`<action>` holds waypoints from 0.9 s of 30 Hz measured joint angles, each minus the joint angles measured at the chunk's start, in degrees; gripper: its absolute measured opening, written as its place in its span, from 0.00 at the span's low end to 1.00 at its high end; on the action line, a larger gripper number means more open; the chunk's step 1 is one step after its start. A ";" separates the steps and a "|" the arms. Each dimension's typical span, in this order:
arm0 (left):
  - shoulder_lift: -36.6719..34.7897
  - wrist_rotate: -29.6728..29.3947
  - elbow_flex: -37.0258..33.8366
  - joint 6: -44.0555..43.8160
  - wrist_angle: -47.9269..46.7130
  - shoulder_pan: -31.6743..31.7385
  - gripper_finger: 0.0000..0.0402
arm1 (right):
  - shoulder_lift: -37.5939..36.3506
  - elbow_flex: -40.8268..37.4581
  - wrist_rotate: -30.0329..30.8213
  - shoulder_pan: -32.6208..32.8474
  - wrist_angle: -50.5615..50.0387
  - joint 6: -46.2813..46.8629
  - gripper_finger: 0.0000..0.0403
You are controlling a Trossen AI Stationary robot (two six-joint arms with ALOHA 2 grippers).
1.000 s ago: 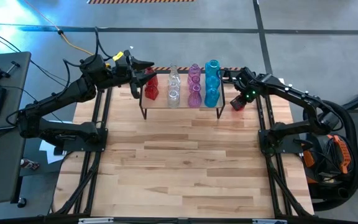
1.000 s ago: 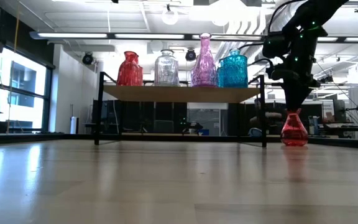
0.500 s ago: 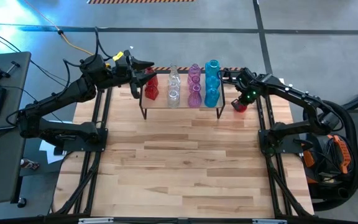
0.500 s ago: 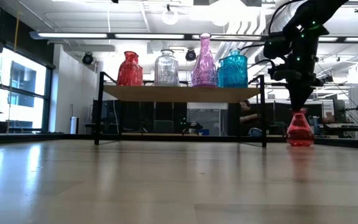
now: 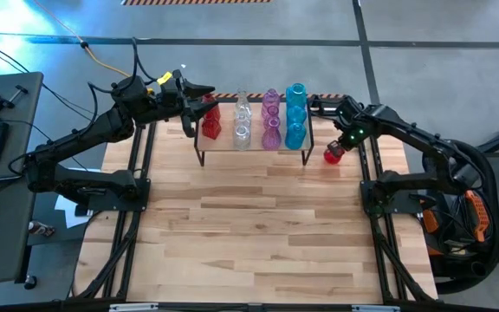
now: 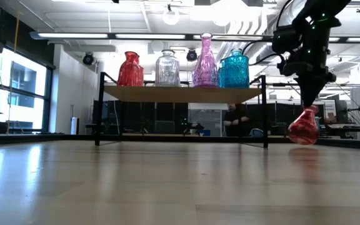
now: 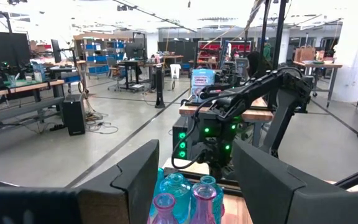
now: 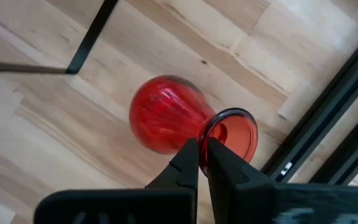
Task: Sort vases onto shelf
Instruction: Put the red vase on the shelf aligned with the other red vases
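Where the right gripper hangs just off the right end of the shelf, its two dark fingers are pressed together on the rim of a small red vase, pinching the lip of the flared mouth. In the low view that red vase dangles tilted beneath the gripper, its round belly swung to one side and its base just clear of the plank-topped table. From above, the same vase sits between the shelf's right legs and the right arm's black frame. On the shelf's light wood top stand the other vases in rows running near to far: red ones at the left end, then clear, then pink-purple, then teal blue at the right end. The left gripper hovers at the shelf's far left corner, beside the red vases, its fingers spread apart with nothing between them. Past those fingers, teal and pink-purple vase mouths show, with the right arm beyond them.
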 joint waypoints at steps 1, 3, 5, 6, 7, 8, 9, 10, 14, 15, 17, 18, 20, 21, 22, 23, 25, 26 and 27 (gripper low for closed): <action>0.00 0.00 0.00 0.00 0.00 0.00 0.48 | -0.28 0.00 -0.22 0.09 -0.43 0.00 0.00; 0.00 0.00 0.00 0.00 0.00 0.02 0.48 | -0.70 0.00 0.06 0.57 -0.76 0.00 0.00; 0.00 0.00 0.00 0.00 0.00 0.00 0.48 | -0.66 0.00 0.33 1.10 -0.70 0.48 0.00; 0.00 0.00 0.00 0.00 0.00 0.01 0.48 | -0.62 0.00 0.33 1.39 -0.68 0.71 0.00; 0.00 0.00 0.00 0.00 0.01 0.01 0.48 | -0.60 0.00 0.33 1.78 -0.66 0.97 0.00; 0.00 0.00 0.00 0.00 0.01 0.00 0.48 | -0.60 0.00 0.35 2.20 -0.66 1.20 0.00; 0.00 0.00 0.00 0.00 0.00 0.00 0.48 | -0.60 0.00 0.46 2.70 -0.67 1.77 0.00; 0.00 0.00 0.00 0.00 0.00 0.00 0.48 | -0.60 0.00 0.48 3.29 -0.73 2.40 0.00; 0.00 0.00 0.00 0.00 0.00 0.01 0.48 | -0.58 0.00 0.47 6.02 -1.72 4.31 0.00; 0.00 0.00 0.00 0.00 0.02 0.00 0.48 | -0.58 0.00 0.48 6.82 -2.10 5.08 0.00; 0.00 0.00 0.00 0.00 0.00 0.02 0.48 | -0.58 0.00 0.69 8.54 -2.91 6.36 0.00; 0.00 0.00 0.00 0.01 0.00 0.00 0.48 | -0.58 0.00 0.92 9.48 -3.26 6.90 0.00; 0.00 0.00 0.00 0.00 0.00 0.00 0.48 | -0.63 0.00 1.94 11.59 -3.94 8.52 0.00; 0.00 0.00 0.00 0.00 0.00 0.02 0.48 | -0.69 0.00 2.32 12.77 -4.16 9.36 0.00; 0.00 0.00 0.00 0.00 0.00 0.02 0.48 | -0.69 0.00 2.47 13.84 -4.47 10.33 0.00; 0.00 0.00 0.00 0.00 0.00 0.00 0.48 | -0.69 0.00 2.61 14.87 -4.86 11.19 0.00; 0.00 0.00 0.00 0.00 0.00 0.00 0.48 | -0.69 0.00 2.71 17.14 -5.45 12.74 0.00; 0.00 0.00 0.00 0.00 0.00 0.02 0.48 | -0.69 0.00 2.73 18.31 -5.49 13.37 0.00; 0.00 0.00 0.00 0.00 0.00 0.01 0.48 | -0.69 0.00 2.73 19.57 -5.49 14.30 0.00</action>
